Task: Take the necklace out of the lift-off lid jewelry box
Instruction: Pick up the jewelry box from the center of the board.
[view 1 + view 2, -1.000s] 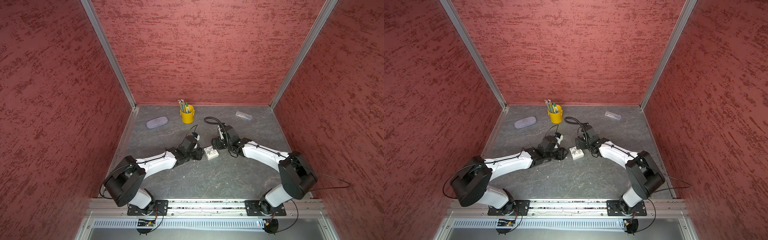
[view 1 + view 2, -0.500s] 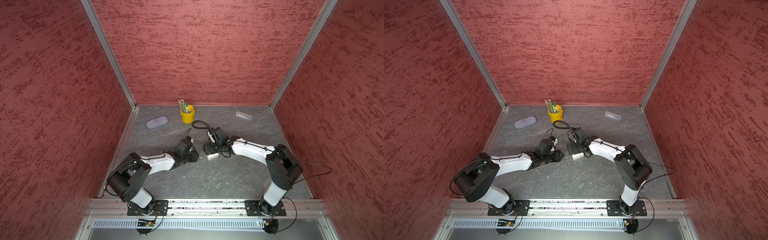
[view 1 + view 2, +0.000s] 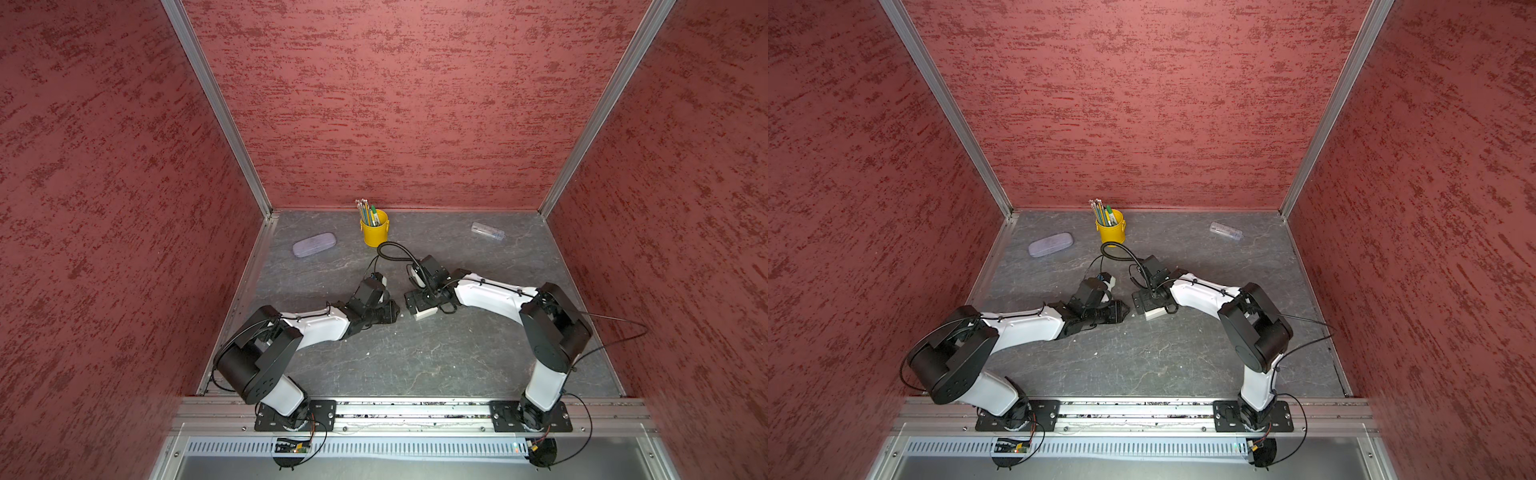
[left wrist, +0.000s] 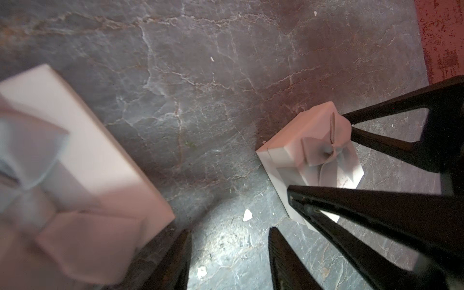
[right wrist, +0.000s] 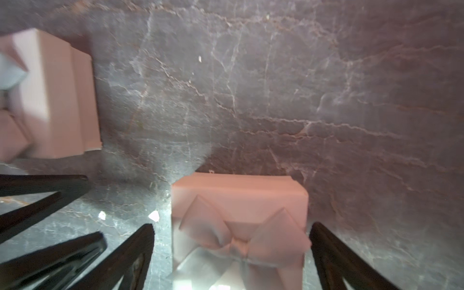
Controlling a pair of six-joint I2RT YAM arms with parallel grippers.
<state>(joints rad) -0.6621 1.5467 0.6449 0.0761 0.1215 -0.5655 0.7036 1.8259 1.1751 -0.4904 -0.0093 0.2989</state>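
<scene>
Right hand point(image 5: 232, 226): stood wide astride the box point(image 5: 238, 193), lid point(image 4: 311, 130) on.
Left hand point(image 4: 229, 231): half-open, empty, just beside.
Advice: best pinched lid only, lifted straight.

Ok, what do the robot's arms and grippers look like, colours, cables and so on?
The left arm and right arm match: white link shells, bulky black joints, black base plates on a silver rail. The left gripper and right gripper are black, with tapered fingers with triangular cut-outs. Thin black cables trail from the links; a thicker black hose loops off the right wrist.
</scene>
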